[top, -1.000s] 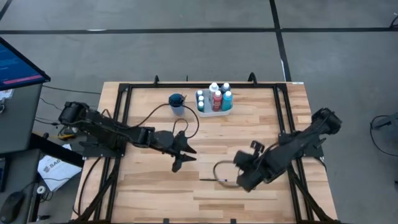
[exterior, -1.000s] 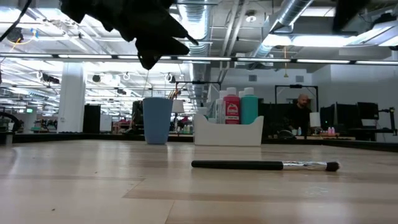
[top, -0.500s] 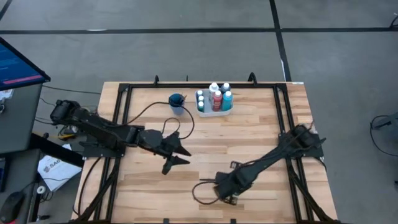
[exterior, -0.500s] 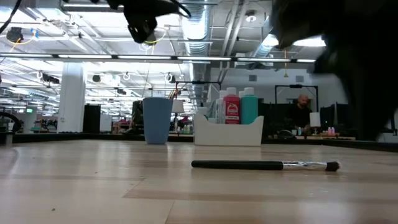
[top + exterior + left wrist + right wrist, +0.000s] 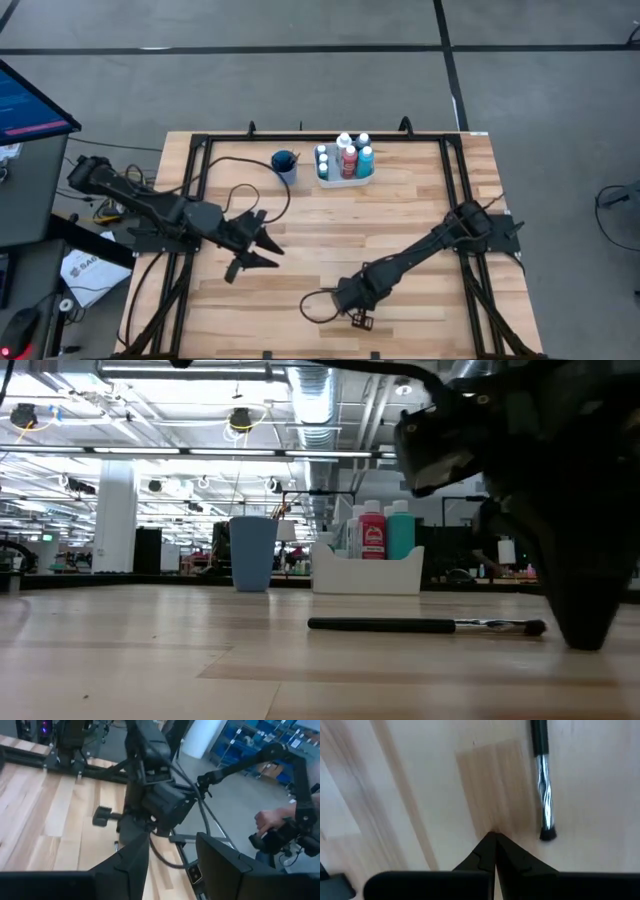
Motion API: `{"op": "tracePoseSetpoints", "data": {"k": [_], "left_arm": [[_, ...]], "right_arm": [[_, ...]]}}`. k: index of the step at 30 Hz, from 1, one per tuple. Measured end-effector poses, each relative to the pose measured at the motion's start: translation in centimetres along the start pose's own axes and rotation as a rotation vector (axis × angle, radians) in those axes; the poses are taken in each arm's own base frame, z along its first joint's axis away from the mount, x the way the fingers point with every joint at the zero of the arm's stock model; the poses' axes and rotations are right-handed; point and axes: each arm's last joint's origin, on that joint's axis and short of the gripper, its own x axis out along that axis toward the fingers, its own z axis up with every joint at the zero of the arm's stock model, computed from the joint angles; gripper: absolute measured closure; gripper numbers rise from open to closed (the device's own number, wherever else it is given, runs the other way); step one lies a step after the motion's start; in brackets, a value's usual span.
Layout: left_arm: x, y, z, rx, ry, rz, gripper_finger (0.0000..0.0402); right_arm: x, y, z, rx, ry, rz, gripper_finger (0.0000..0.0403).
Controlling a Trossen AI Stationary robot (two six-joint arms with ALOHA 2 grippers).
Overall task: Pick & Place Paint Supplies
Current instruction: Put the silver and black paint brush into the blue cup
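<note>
Right wrist view: my right end effector (image 5: 492,842) clenched, empty, just beside paintbrush (image 5: 542,780) ferrule on bench (image 5: 420,780). Should spread fingers, straddle handle, then squeeze.

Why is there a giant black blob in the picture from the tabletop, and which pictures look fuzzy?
In the low view, the blob is the right gripper, very close to the camera and dark against the bright ceiling lights; the paintbrush beside it looks sharp. In the right wrist view, the wood and brush are a little soft. In the left wrist view, the left gripper's fingers are fuzzy at the bottom.
</note>
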Motion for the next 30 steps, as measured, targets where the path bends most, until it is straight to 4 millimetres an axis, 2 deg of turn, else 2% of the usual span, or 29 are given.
{"op": "tracePoseSetpoints", "data": {"k": [6,18,22,26,30], "left_arm": [[-0.4,0.1,-0.1,0.0,0.014,0.011,0.0253],[-0.1,0.2,-0.3,0.001,0.029,0.032,0.0254],[-0.1,0.3,-0.3,0.002,0.02,0.062,0.0254],[-0.1,0.7,-0.5,0.001,0.021,0.154,0.0254],[0.9,1.5,-1.1,0.008,0.037,0.277,0.0254]], "right_arm": [[-0.4,-1.2,2.3,-0.018,-0.074,0.013,0.0402],[-0.8,-3.1,5.1,-0.044,-0.198,0.025,0.0402],[-1.6,-3.4,6.1,-0.043,-0.223,0.048,0.0402],[-4.5,-2.8,5.5,-0.072,-0.223,0.06,0.0402],[-8.8,-2.0,2.7,-0.047,-0.213,0.071,0.0402]]}}
